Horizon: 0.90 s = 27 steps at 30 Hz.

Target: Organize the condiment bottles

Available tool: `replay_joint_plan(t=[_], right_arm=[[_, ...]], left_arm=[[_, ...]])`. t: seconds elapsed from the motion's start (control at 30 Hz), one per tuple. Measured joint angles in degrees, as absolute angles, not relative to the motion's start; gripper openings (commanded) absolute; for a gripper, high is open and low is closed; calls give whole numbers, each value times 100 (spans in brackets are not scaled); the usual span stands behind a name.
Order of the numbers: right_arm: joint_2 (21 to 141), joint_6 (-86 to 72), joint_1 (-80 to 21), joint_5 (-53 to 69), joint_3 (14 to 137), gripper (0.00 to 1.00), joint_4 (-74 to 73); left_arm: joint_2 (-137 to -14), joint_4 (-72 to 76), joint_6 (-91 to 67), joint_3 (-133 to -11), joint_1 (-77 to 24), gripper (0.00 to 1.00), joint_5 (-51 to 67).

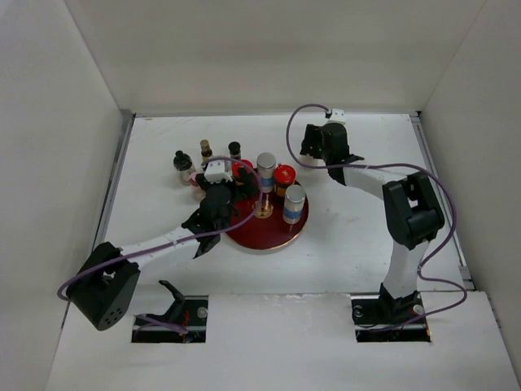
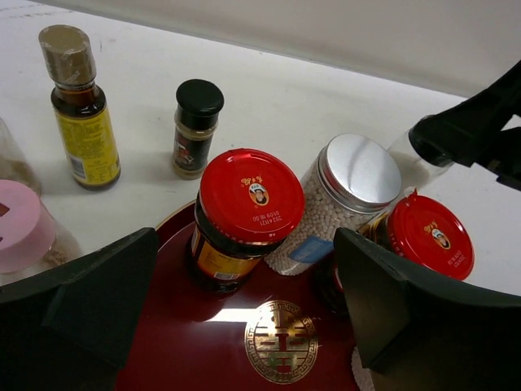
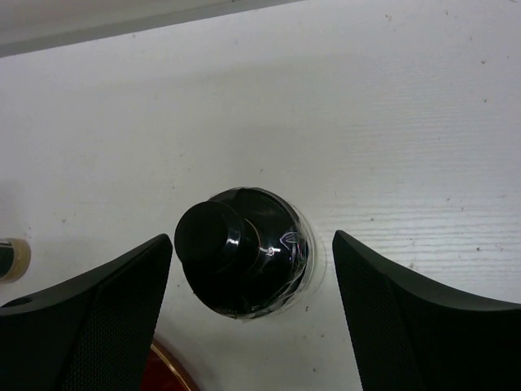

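A round dark-red tray (image 1: pixel 259 236) holds two red-capped dark jars (image 2: pixel 240 195) (image 2: pixel 429 236) and two silver-capped shakers (image 1: pixel 266 163) (image 1: pixel 294 202). My left gripper (image 1: pixel 238 194) is open and empty, well above the tray, with the nearer red-capped jar just ahead of its fingers (image 2: pixel 98 293). My right gripper (image 3: pixel 252 269) is open, straddling a black-capped bottle (image 3: pixel 240 252) that stands on the table beside the tray, without touching it. On the table behind the tray stand a slim yellow bottle (image 2: pixel 81 122), a small black-capped bottle (image 2: pixel 198 122), a pink-capped one (image 2: pixel 20 224) and another black-capped bottle (image 1: pixel 183 163).
The white table (image 1: pixel 366 236) is walled at the back and both sides. The tray's rim (image 3: pixel 167 366) shows just below the right gripper's left finger. The right arm's cable (image 1: pixel 297 134) loops over the back of the table.
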State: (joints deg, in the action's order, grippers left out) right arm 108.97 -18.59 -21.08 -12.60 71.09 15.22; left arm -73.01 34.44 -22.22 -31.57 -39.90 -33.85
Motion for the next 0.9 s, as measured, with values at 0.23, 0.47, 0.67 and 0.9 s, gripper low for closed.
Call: replay_joint_plan(t=[0.23, 0.47, 0.67, 0.9], right_arm=[[11041, -1660, -2128, -1369, 7234, 72, 1339], [11039, -1398, -2206, -1721, 7314, 52, 1262], [10481, -1343, -2335, -1938, 6866, 50, 1131], [8274, -1372, -2646, -2123, 6156, 50, 932]], left_arm=[[-7107, 3686, -2359, -2882, -3865, 91, -3221], [-7107, 3885, -2445, -2810, -3760, 91, -3004], [-7061, 3981, -2521, -2576, -3704, 91, -2934], [-6615, 4460, -2591, -2228, -3688, 91, -2902]])
